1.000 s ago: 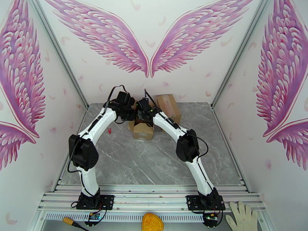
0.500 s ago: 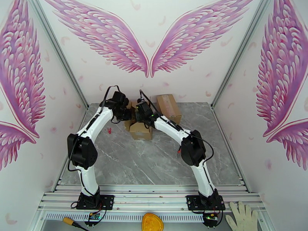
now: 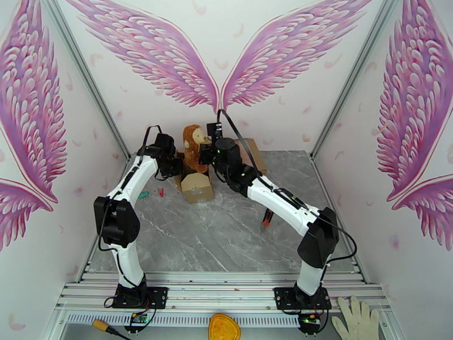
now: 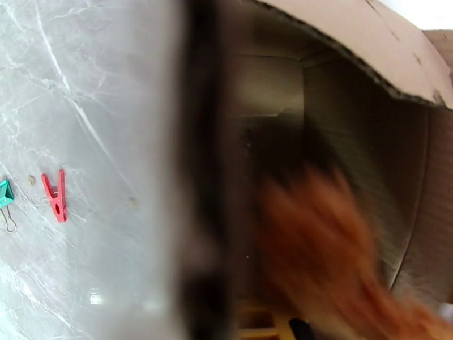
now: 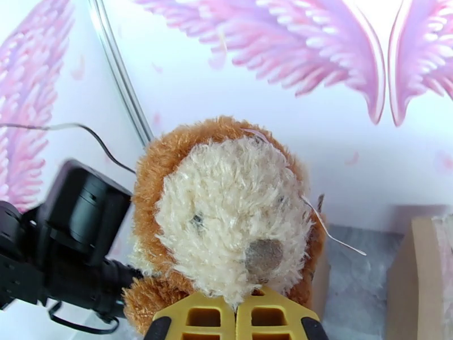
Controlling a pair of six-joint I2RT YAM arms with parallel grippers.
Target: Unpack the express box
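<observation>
The right gripper (image 5: pixel 236 318) is clenched on the plush toy (image 5: pixel 226 222) just ahead of its tips, holding it up with the box (image 3: pixel 197 188) below. The left gripper (image 3: pixel 172 165) pinches the box wall beside it (probably to stop the box rising too).

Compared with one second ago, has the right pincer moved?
Yes. Against the back wall, the right pincer rose out of the box, carrying the plush toy upward.
</observation>
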